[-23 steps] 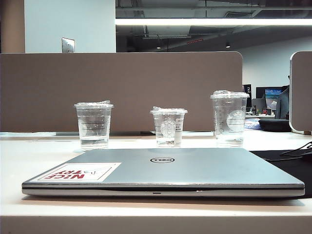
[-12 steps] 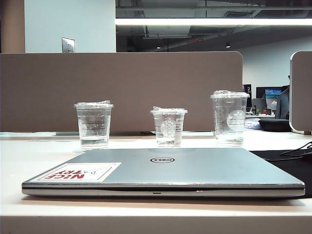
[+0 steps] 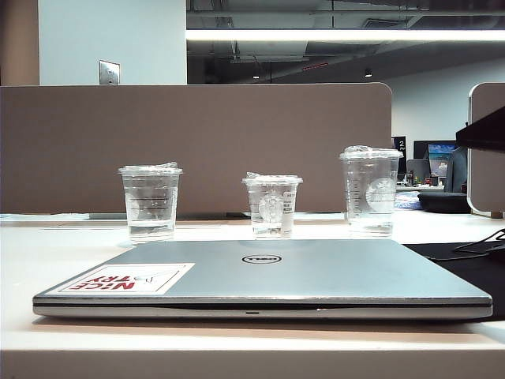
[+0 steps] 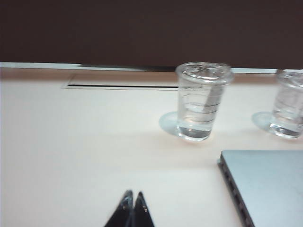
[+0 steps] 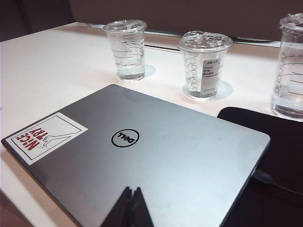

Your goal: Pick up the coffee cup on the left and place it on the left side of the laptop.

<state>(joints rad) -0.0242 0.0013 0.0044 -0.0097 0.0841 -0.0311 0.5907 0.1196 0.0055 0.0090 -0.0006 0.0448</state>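
The coffee cup (image 3: 150, 201) is a clear cup with thin printed lines and crinkled film on top. It stands upright on the pale table, behind the laptop's left corner. The silver Dell laptop (image 3: 316, 272) lies closed at the front, its "NICE TRY" sticker on the left corner. My left gripper (image 4: 134, 195) is shut and empty, raised above bare table well short of the coffee cup (image 4: 202, 101). My right gripper (image 5: 132, 190) is shut and empty, hovering over the near part of the laptop lid (image 5: 156, 161), far from the coffee cup (image 5: 126, 49).
A shorter clear cup (image 3: 272, 205) with a round logo stands behind the laptop's middle, and a taller one (image 3: 371, 192) to its right. A black pad (image 5: 279, 142) lies at the laptop's right side. A grey partition (image 3: 197, 146) walls off the back of the table.
A dark part of the right arm has come into the exterior view at the upper right edge. The cups and the laptop have kept their places.
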